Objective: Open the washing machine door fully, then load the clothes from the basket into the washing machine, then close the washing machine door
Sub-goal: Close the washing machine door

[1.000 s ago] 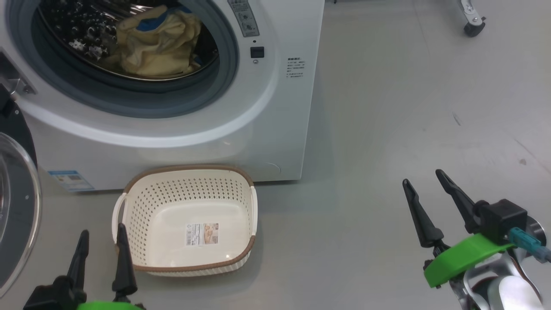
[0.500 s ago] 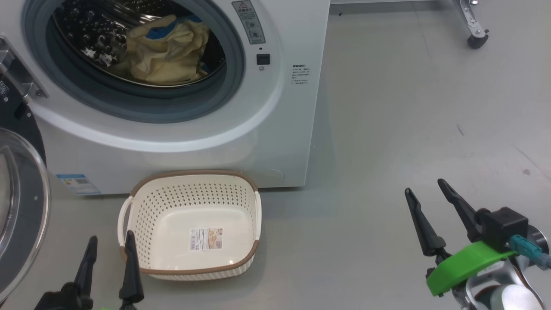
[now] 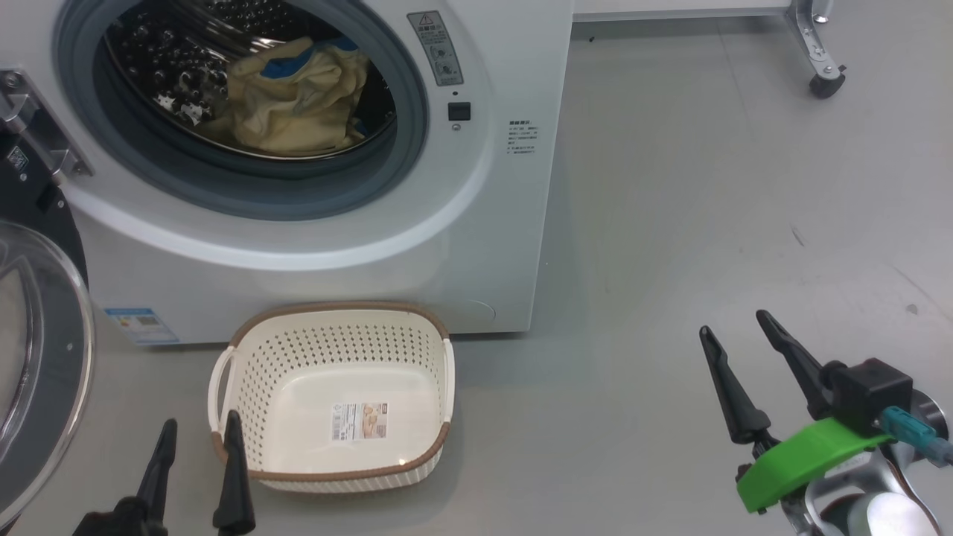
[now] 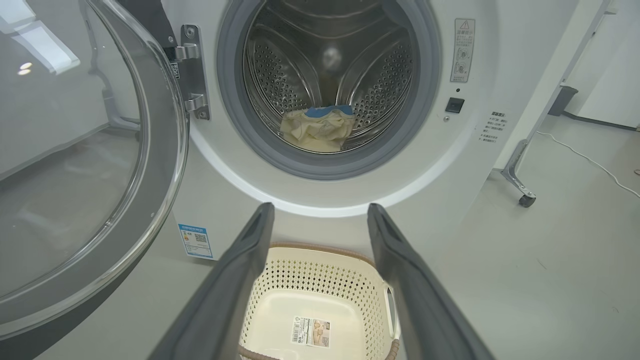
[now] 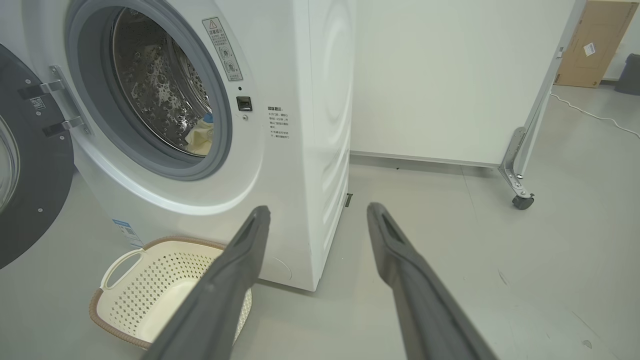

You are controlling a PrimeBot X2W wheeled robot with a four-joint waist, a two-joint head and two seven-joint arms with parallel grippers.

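- the left gripper (image 3: 201, 423) is hovering low by the left handle (image 3: 216, 372) of the basket (image 3: 335, 307), its jaws spread as wide as they go and holding nothing; the right gripper (image 3: 732, 323) is hanging over bare floor (image 3: 670, 223) well to the right, likewise wide open and empty
- the basket is sitting empty on the floor just in front of the washing machine (image 3: 335, 275); the clothes (image 3: 298, 104) are lying in a heap inside the drum (image 4: 280, 75), so loading is looking done and only the closing is waiting
- the washing machine door (image 4: 85, 165) is standing wide open to the left on its hinge (image 4: 192, 70); a push landing on the bulging glass is likely going to slide off the curve, leaving the door half swung
- the heap is sitting close to the drum's front lip; if a fold is drooping over the grey gasket (image 3: 246, 201), the door is going to pinch it and fail to latch; i cannot tell whether any cloth is reaching that far
- the left gripper is sitting just beside the basket; a sideways sweep toward the door is risking catching the left handle and dragging the basket along
- i cannot tell whether the door's lower rim is clearing the basket on its arc; a snag there is going to stop the swing
- a soft push is going to leave the door ajar; an open jaw trailing the rim is risking getting trapped against the gasket
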